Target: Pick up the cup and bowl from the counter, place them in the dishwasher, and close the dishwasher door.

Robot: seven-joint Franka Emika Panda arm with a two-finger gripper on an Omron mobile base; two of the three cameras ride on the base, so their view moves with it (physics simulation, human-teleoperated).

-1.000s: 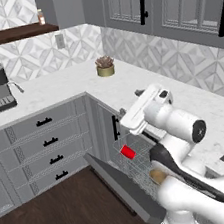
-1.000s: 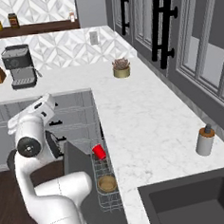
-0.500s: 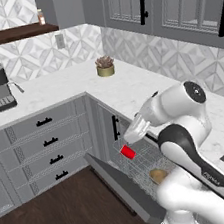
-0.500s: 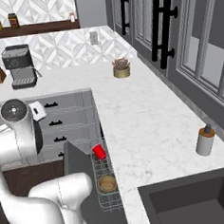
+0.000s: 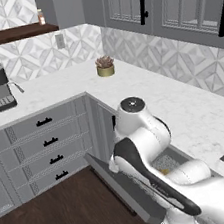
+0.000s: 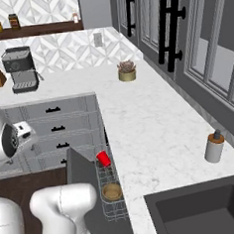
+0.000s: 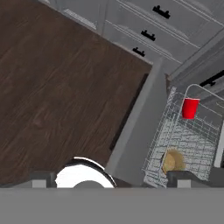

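The dishwasher door (image 7: 139,124) hangs lowered and open over the dark wood floor. Behind it the grey wire rack (image 7: 192,140) is pulled out. In the rack the red cup (image 7: 190,108) lies tipped on its side and the tan bowl (image 7: 173,161) lies nearer the front. From the right base view the cup (image 6: 103,159) and the bowl (image 6: 112,191) sit in the rack (image 6: 110,209) beside the white counter (image 6: 139,127). My gripper (image 7: 113,178) hovers high over the floor to the left of the door, open, its fingertips (image 7: 43,178) wide apart with nothing between them.
A potted plant (image 6: 127,72), a soap dispenser (image 6: 214,147) and a coffee machine (image 6: 21,69) stand on the counter, and a dark sink (image 6: 206,211) is at the front right. Grey drawers (image 5: 47,138) line the left. My folded arm (image 5: 139,145) blocks most of the dishwasher in the left base view.
The arm has swung away from the rack, up and then out to the left over the floor. The cup and bowl stay in the rack; the gripper remains open.
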